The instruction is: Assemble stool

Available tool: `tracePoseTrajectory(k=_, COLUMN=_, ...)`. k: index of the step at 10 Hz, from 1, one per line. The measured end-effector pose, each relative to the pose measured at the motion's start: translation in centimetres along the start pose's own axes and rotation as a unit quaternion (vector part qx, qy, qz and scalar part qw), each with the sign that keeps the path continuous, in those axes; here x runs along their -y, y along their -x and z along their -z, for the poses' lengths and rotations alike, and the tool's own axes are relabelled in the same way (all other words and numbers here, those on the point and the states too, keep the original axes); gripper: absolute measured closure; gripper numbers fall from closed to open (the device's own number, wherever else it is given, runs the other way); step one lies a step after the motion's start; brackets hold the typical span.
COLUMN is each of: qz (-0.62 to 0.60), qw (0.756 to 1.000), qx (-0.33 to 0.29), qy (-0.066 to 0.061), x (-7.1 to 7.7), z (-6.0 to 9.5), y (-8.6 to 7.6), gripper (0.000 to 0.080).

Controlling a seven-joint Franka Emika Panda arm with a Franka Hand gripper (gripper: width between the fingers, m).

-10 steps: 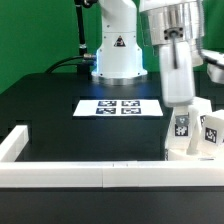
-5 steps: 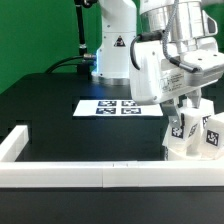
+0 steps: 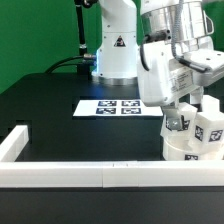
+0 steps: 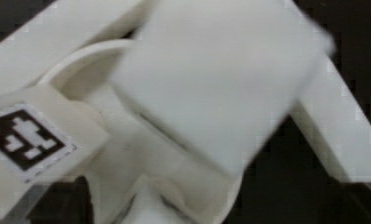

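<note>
The stool sits at the exterior view's lower right, its round white seat (image 3: 190, 153) lying flat against the front rail. Tagged white legs stand up from it: one nearest the hand (image 3: 177, 125), one to its right (image 3: 211, 128), and a third behind (image 3: 212, 104). My gripper (image 3: 179, 106) hangs directly over the nearest leg, one grey fingertip showing against its tags. In the wrist view a tagged leg (image 4: 36, 135) and another white leg (image 4: 217, 100) fill the blurred frame. The dark fingertips show at the bottom corners there.
White border rails run along the front (image 3: 90, 176) and the exterior view's left (image 3: 14, 144) of the black table. The marker board (image 3: 120, 107) lies flat in the middle. The arm's white base (image 3: 116, 50) stands behind it.
The hand has twisted round from standing upright over the nearest leg and now sits turned just above it. The stool has turned round.
</note>
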State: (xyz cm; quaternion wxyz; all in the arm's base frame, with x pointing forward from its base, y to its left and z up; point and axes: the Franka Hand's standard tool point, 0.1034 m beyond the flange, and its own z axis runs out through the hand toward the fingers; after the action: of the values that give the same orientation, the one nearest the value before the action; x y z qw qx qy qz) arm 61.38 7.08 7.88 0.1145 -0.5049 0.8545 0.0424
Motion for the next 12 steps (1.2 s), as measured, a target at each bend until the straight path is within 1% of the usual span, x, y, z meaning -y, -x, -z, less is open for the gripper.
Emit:
tracePoseTrajectory(k=1, qz=0.062, qw=0.998, qx=0.012, qy=0.003, x=0.3, z=1.6, y=0.8, gripper=0.0151)
tracePoseTrajectory(k=2, qz=0.121, qw=0.992, qx=0.020, qy=-0.001, x=0.5, z=2.8, y=1.4, gripper=0.0151)
tracePoseTrajectory(k=3, qz=0.166, qw=0.986, qx=0.025, qy=-0.002, x=0.6, z=3.6, y=1.9, gripper=0.0150)
tracePoseTrajectory(k=4, qz=0.210, qw=0.977, qx=0.027, qy=-0.004, x=0.6, z=4.1, y=2.2, gripper=0.0150)
tracePoseTrajectory(k=6, qz=0.263, qw=0.964, qx=0.025, qy=-0.004, x=0.6, z=3.8, y=2.0, gripper=0.0150)
tracePoseTrajectory(k=7, qz=0.298, qw=0.954, qx=0.024, qy=-0.005, x=0.6, z=3.8, y=2.0, gripper=0.0150)
tracePoseTrajectory(k=8, qz=0.346, qw=0.938, qx=0.023, qy=-0.004, x=0.5, z=3.8, y=2.0, gripper=0.0150)
tracePoseTrajectory(k=9, qz=0.447, qw=0.894, qx=0.018, qy=0.006, x=0.3, z=3.9, y=1.9, gripper=0.0150)
tracePoseTrajectory(k=10, qz=0.528, qw=0.849, qx=0.020, qy=0.011, x=0.2, z=3.7, y=1.6, gripper=0.0150)
tracePoseTrajectory(k=11, qz=0.585, qw=0.811, qx=0.023, qy=0.018, x=-0.1, z=3.5, y=1.3, gripper=0.0150)
tracePoseTrajectory(k=12, qz=0.609, qw=0.793, qx=0.016, qy=0.010, x=0.0, z=3.4, y=0.7, gripper=0.0150)
